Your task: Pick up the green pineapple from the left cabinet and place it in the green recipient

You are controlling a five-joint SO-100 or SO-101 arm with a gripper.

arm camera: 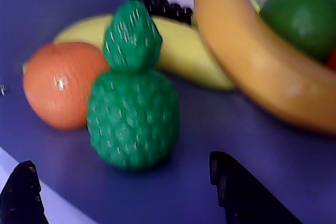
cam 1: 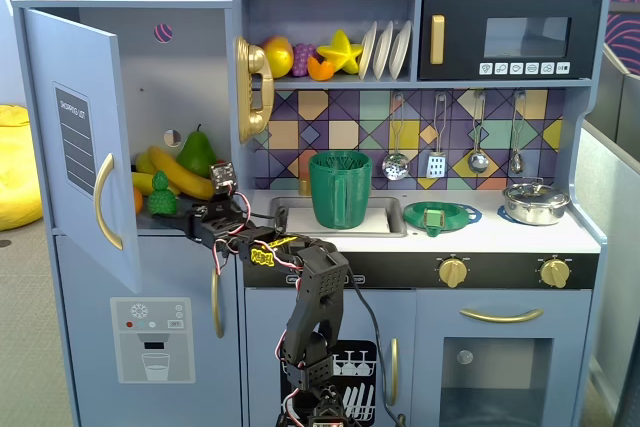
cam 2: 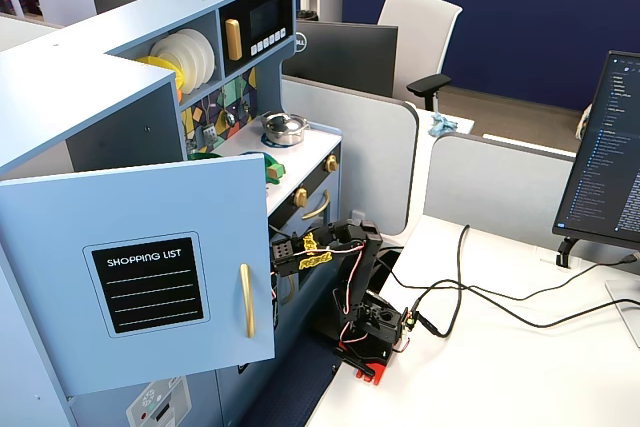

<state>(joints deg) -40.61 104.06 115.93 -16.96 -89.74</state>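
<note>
One green pineapple (arm camera: 132, 114) stands upright in the left cabinet (cam 1: 190, 77), with one orange (arm camera: 60, 85) at its 9 o'clock and two bananas (arm camera: 262, 61) behind. The tool (arm camera: 126, 192) gapes wide before it, holding nothing. The green recipient (cam 1: 340, 189) stands in the sink.

Black arm (cam 1: 318, 292), yellow labels, red and black cables, red base.

An office: desk partitions (cam 2: 350, 122), monitor (cam 2: 605, 162), swivel chair (cam 2: 420, 32).
</note>
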